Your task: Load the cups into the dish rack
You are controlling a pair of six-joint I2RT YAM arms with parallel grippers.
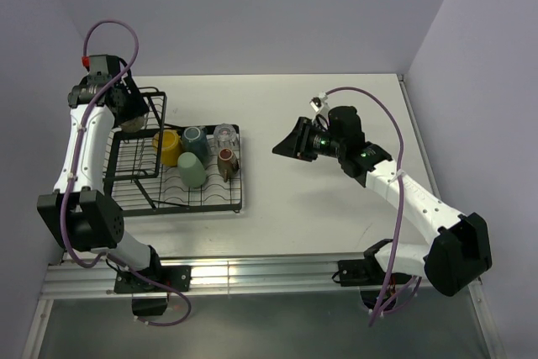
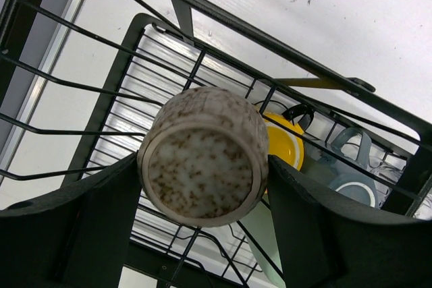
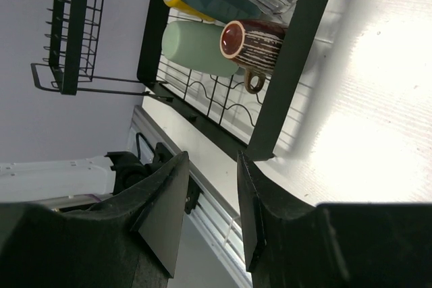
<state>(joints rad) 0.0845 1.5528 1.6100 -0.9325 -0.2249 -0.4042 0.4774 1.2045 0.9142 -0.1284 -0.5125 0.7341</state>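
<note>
My left gripper (image 2: 202, 170) is opening around a speckled beige-brown cup (image 2: 202, 156), whose base faces the camera, above the raised basket at the far left of the black wire dish rack (image 1: 168, 204). On the rack's flat grid lie a yellow mug (image 1: 166, 146), a grey mug (image 1: 193, 139), a clear glass (image 1: 224, 134), a dark striped mug (image 1: 227, 163) and a pale green tumbler (image 1: 191, 169). My right gripper (image 1: 284, 147) hangs open and holds nothing, a little to the right of the rack. Its wrist view shows the tumbler (image 3: 196, 48) and the dark mug (image 3: 253, 42).
The rack's basket wires (image 2: 236, 25) run close around the speckled cup. White tabletop (image 1: 336, 208) stretches right of the rack. Walls stand at the back and on both sides. A metal rail (image 1: 252, 275) runs along the near edge.
</note>
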